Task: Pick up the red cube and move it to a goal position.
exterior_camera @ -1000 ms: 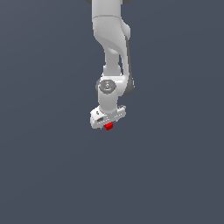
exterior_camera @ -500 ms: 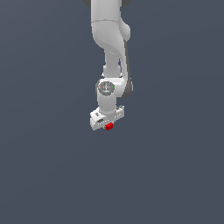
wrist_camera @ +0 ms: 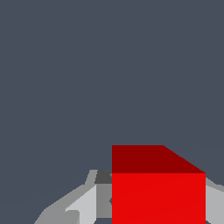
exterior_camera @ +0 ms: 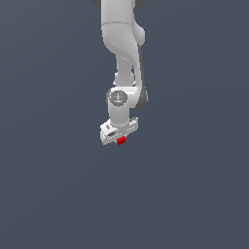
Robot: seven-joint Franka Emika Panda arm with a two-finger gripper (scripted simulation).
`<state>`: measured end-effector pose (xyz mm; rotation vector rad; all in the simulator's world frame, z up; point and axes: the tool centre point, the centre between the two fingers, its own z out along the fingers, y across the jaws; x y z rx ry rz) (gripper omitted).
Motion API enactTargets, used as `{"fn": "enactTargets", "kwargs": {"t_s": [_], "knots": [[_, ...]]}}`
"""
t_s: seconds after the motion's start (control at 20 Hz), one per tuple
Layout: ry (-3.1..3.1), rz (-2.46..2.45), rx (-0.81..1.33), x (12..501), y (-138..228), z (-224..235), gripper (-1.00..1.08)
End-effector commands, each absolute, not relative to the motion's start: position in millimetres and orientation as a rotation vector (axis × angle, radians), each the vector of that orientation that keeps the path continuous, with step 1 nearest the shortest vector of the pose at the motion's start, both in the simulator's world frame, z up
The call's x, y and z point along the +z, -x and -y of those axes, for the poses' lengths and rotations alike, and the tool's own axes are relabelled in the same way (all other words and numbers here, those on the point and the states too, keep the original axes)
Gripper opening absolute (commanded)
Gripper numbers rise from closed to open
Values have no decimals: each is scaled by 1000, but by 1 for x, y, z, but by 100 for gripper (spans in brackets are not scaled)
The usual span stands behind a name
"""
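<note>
Wrist view shows the red cube (wrist_camera: 158, 192) right up against the camera, filling much of the near part of the picture, with one bright face turned to the lens and a darker red face above it. A pale grey finger (wrist_camera: 89, 201) of the end effector (wrist_camera: 148, 205) lies against one side of the cube, and a sliver of a second grey finger (wrist_camera: 214, 201) shows at the opposite side, so the end effector is closed on the cube with its fingers set only as far apart as the cube is wide. Behind the cube there is nothing but a flat slate-grey ground (wrist_camera: 109, 65).

Seen from the exterior view, the red cube (exterior_camera: 121, 140) is a small red spot just under the white body of the end effector (exterior_camera: 120, 137), tucked at its lower edge and a little toward the exterior view's right of that body. The fingers themselves are too small to make out there, but the cube sits exactly where they would meet. The cube is narrower than the white block above it. Above that block rises the arm (exterior_camera: 124, 58), white with a round grey joint cap (exterior_camera: 117, 97), reaching up to the top edge of the picture. The same slate-grey ground lies all around, and I cannot tell from it whether the cube hangs clear of any desk.
</note>
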<state>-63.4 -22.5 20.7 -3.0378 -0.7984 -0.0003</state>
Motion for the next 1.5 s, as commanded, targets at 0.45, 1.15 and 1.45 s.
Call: {"fn": "enactTargets", "kwargs": {"t_s": [0.45,1.15,1.45], "knots": [[3038,798,-1,61,53,25,-100],[3037,800,-1,189,18,32,-100],[3036,800,-1,249,2,35,-100]]}}
